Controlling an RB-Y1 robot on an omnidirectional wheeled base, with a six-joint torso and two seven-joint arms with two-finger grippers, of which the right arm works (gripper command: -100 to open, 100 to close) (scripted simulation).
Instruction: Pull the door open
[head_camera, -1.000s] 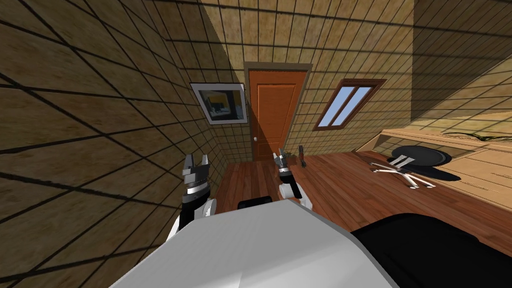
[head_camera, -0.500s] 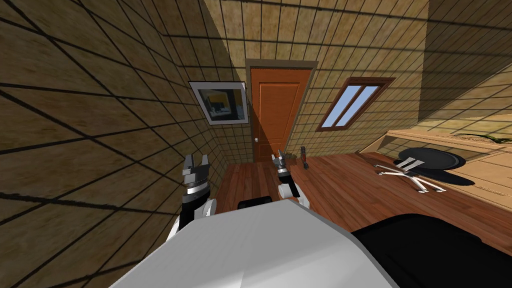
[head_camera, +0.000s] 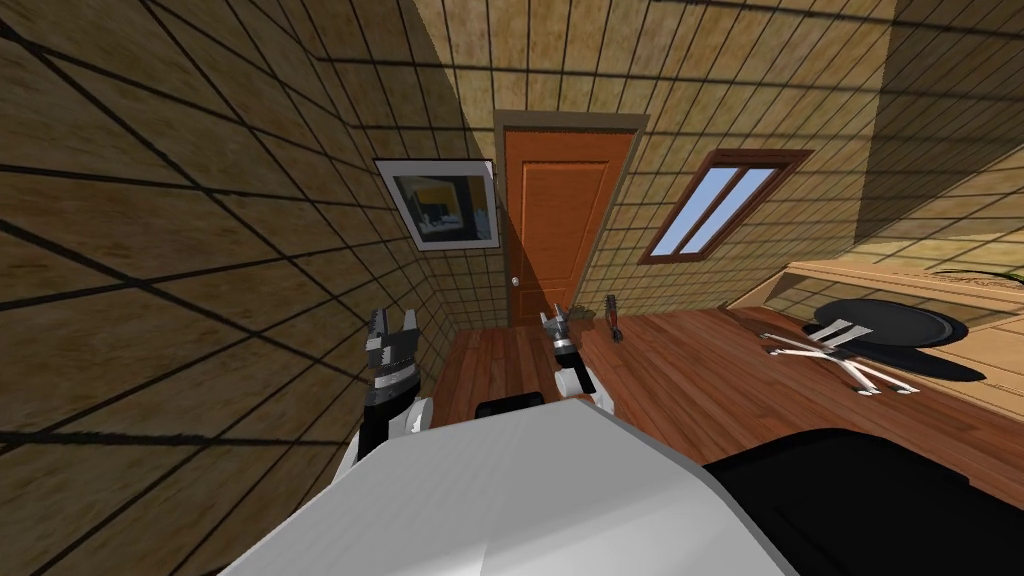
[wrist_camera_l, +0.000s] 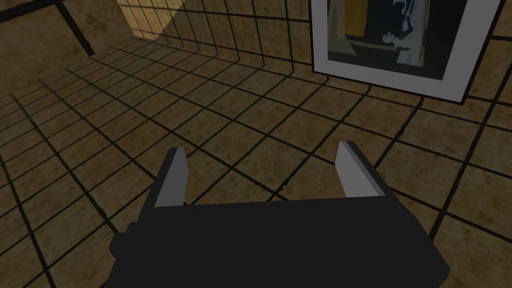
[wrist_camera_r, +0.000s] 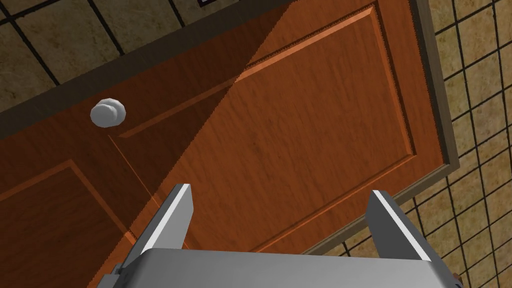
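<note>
The door (head_camera: 560, 230) stood shut in its dark frame at the far end of the room, an orange-brown panelled leaf set in a tiled wall, well apart from both arms. Its small pale round knob (wrist_camera_r: 107, 113) sat near one edge of the leaf (in the head view, the edge next to the left-hand wall).

The right gripper (wrist_camera_r: 280, 192) was raised and pointed at the door's panels, its two fingers spread wide with nothing between them. The knob lay off to one side of them, outside the gap and not touched.

The left gripper (wrist_camera_l: 261, 148) was held up close beside the tiled wall on the robot's left, fingers likewise spread and empty, below a white-framed picture (head_camera: 440, 205) hanging on the door's wall.

On the wooden floor (head_camera: 700, 370) near the foot of the door stood a small dark object (head_camera: 612, 318), too small to identify. A window (head_camera: 722, 200) was set in the wall right of the door. Farther right, a chair (head_camera: 880, 322) with a black seat and white legs sat beside a light wooden unit (head_camera: 900, 280).
</note>
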